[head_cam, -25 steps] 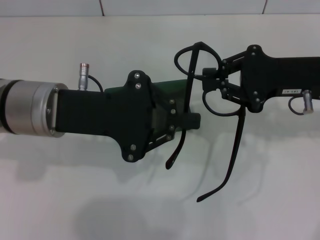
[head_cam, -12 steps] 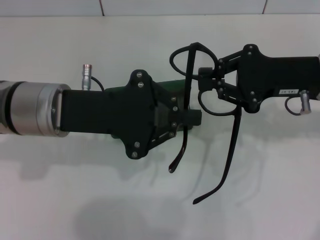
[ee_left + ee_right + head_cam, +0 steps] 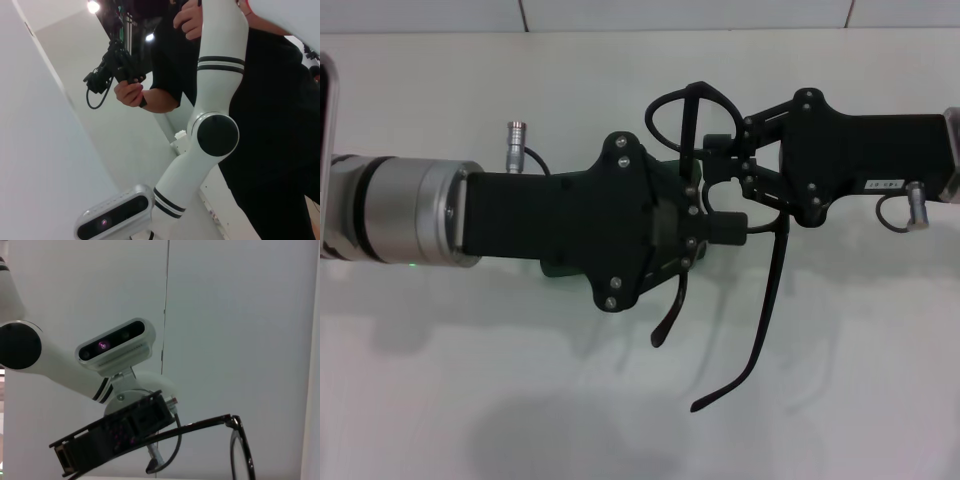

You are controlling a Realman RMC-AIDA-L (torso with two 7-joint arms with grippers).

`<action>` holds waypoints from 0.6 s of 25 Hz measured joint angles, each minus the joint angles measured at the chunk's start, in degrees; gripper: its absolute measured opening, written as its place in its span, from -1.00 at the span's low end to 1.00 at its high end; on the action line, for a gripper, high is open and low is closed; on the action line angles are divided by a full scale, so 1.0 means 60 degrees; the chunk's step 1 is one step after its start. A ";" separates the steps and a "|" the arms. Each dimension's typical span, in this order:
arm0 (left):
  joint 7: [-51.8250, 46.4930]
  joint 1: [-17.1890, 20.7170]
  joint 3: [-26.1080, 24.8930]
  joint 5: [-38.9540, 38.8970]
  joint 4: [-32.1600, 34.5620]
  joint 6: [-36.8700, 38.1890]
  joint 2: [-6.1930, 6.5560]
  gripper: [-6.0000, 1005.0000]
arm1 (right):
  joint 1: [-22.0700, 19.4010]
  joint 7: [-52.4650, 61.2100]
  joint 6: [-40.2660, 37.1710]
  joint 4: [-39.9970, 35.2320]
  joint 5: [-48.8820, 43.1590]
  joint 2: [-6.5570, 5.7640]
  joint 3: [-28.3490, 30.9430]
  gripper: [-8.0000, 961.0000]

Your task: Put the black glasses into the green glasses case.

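A: What is each gripper doing?

B: The right gripper (image 3: 728, 165) is clenched on the black glasses (image 3: 705, 150) at the front of the frame, between the two lenses. The temple arms are unfolded and hang toward the near side of the white table (image 3: 840, 370), clear of it, with shadows below them. The left gripper (image 3: 720, 228) reaches in from the left, and its tip is just beside the frame. Its jaws are shut.

A: And the case?

B: The green glasses case (image 3: 552, 268) shows only as green slivers around the left gripper's body, directly underneath it. Open or closed, I cannot tell.

A: The surroundings?

B: The table is plain white, and pale wall panels (image 3: 670, 12) run along its far edge. The left wrist view looks up at the robot's white arm (image 3: 212, 135), its wrist camera (image 3: 114, 217), and a person in black (image 3: 272, 125) holding a black device (image 3: 111, 67). The right wrist view shows a lens rim and one temple arm in front of a pale wall (image 3: 240, 325).
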 joint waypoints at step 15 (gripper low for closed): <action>0.0052 -0.0310 0.0255 -0.0646 -0.0399 -0.0001 -0.0030 -0.99 | 0.0009 0.0001 0.0005 -0.0015 0.0354 0.0165 0.0136 -0.76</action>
